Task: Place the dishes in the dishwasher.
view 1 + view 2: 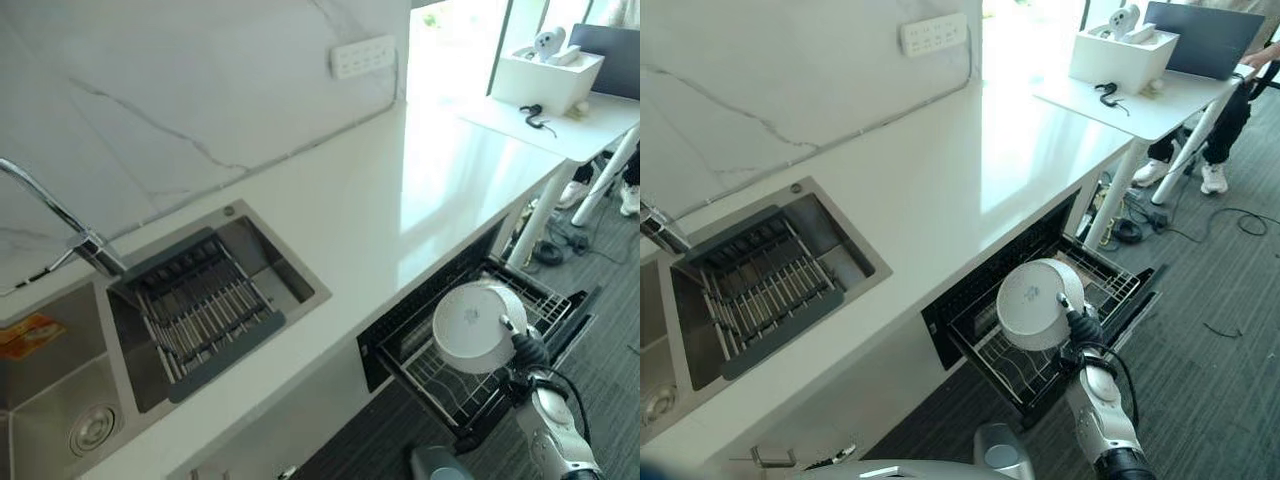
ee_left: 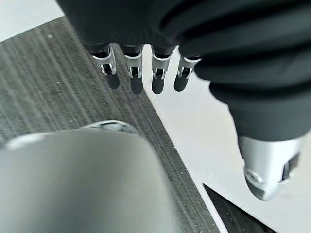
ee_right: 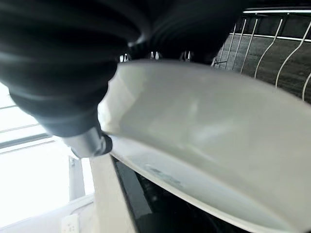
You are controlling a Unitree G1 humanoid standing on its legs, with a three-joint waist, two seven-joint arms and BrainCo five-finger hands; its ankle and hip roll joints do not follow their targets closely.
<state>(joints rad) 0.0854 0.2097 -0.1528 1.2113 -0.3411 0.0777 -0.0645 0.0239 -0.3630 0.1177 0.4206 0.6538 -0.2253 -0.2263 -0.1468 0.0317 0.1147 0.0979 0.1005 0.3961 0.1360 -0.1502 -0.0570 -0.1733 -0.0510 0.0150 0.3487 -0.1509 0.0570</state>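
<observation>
From the head views, the right hand (image 1: 527, 350) grips a white bowl (image 1: 478, 328) by its rim, holding it tilted above the pulled-out dishwasher rack (image 1: 450, 385) below the white counter (image 1: 400, 215). The left wrist view shows the left hand (image 2: 146, 73) with relaxed, straight fingers above grey floor (image 2: 43, 92). In the right wrist view, thumb and fingers pinch the bowl's rim over the rack wires.
</observation>
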